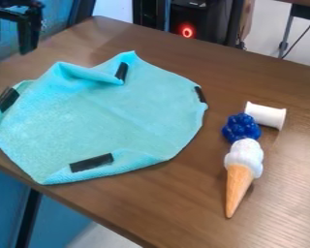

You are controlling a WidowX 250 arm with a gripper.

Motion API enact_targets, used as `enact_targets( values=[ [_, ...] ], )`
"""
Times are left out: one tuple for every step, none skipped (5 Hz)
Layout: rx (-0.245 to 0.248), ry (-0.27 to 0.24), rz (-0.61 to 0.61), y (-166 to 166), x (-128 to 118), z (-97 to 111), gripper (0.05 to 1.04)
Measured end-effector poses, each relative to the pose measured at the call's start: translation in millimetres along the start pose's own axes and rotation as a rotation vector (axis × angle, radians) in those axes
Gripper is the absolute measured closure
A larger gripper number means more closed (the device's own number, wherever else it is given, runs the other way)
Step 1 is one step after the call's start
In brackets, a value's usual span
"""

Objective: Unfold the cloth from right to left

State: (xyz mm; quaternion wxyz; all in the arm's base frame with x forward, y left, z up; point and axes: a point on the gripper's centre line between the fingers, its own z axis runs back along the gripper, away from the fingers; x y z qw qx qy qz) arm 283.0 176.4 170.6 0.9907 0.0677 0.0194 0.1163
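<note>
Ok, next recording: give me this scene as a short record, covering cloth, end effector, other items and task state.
cloth: turquoise, largely spread, folded over at its near edge and far side
black strips: four, around the cloth's border
end effector: upper left, open, away from the cloth
other items: white cylinder, blue lumpy toy, toy ice-cream cone, right of the cloth
surface: brown table
task state: not fully flat

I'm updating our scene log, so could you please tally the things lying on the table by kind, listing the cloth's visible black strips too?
Turquoise fabric cloth: 1
Black rectangular strips: 4
White spool-shaped cylinder: 1
Blue bumpy toy: 1
White-topped toy ice cream cone: 1
Total: 8
</note>
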Motion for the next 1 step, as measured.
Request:
enact_targets(
  values=[
    [-0.035, -0.028, -0.1, -32.9, 11.9, 18.2, 0.083]
  ],
)
